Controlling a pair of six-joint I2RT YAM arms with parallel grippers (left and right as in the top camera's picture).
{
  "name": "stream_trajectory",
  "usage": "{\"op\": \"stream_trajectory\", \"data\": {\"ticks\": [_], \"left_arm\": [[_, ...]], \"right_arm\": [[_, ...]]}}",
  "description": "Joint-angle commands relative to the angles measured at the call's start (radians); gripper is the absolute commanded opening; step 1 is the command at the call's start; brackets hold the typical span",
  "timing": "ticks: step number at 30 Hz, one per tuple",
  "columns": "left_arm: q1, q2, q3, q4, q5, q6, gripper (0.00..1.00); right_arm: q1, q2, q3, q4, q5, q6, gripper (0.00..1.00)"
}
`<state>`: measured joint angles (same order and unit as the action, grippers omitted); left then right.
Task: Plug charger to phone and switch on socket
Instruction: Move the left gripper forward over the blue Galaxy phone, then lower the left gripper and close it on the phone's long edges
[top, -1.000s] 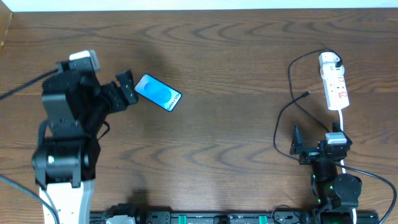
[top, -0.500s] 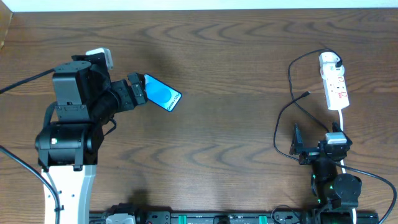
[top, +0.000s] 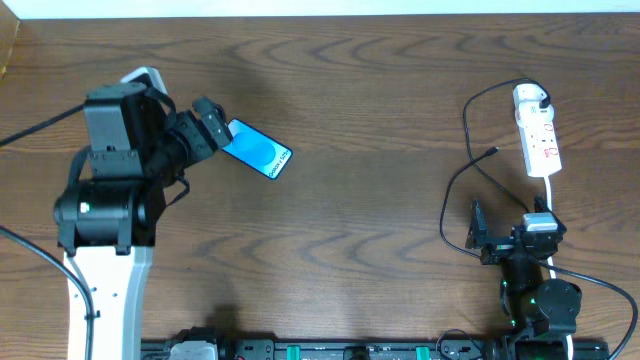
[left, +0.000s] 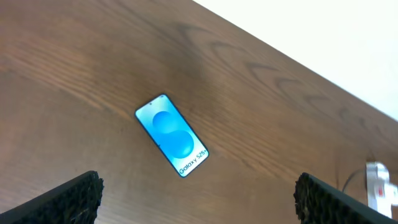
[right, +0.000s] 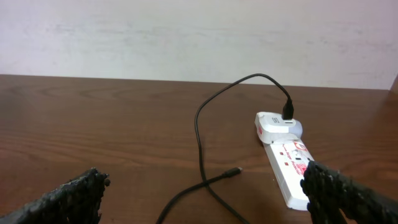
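Left gripper (top: 207, 122) backs toward upper left, jaws wide, beside phone (left: 171, 134) lying flat; slim, rigid, probably slippery, so pinch long edges. Right gripper (right: 205, 190) wide too; limp charger (right: 234, 170) tip lies right side.

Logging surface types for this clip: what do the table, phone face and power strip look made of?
The table looks like dark wood or wood-look laminate, matte, with swirling grain. The phone seems to have a smooth glass face, going by its flat lit blue screen. The power strip looks like white moulded plastic, smooth with rounded edges.
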<state>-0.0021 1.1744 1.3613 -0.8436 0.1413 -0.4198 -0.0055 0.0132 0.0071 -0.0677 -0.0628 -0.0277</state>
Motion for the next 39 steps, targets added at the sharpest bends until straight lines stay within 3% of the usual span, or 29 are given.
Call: {"op": "stream_trajectory", "data": {"ticks": [1,9,16,31,39], "left_arm": [[-0.028,0.066,0.103,-0.036,-0.098,-0.118,0.98],[-0.083,0.252,0.336,-0.155,-0.166,-0.220,0.99],[-0.083,0.409,0.486,-0.240,-0.191,-0.387,1.00],[-0.082,0.739,0.497,-0.282,-0.070,-0.543,0.99],[-0.083,0.857,0.493,-0.331,-0.064,-0.547,0.99]], "right_arm": [[-0.008,0.000,-0.002,-0.004,0.005,-0.011,0.99],[-0.008,0.000,-0.002,-0.004,0.005,-0.011,0.99],[-0.008,0.000,-0.002,-0.004,0.005,-0.011,0.99],[-0.008,0.000,-0.002,-0.004,0.005,-0.011,0.99],[-0.008,0.000,-0.002,-0.004,0.005,-0.011,0.99]]}}
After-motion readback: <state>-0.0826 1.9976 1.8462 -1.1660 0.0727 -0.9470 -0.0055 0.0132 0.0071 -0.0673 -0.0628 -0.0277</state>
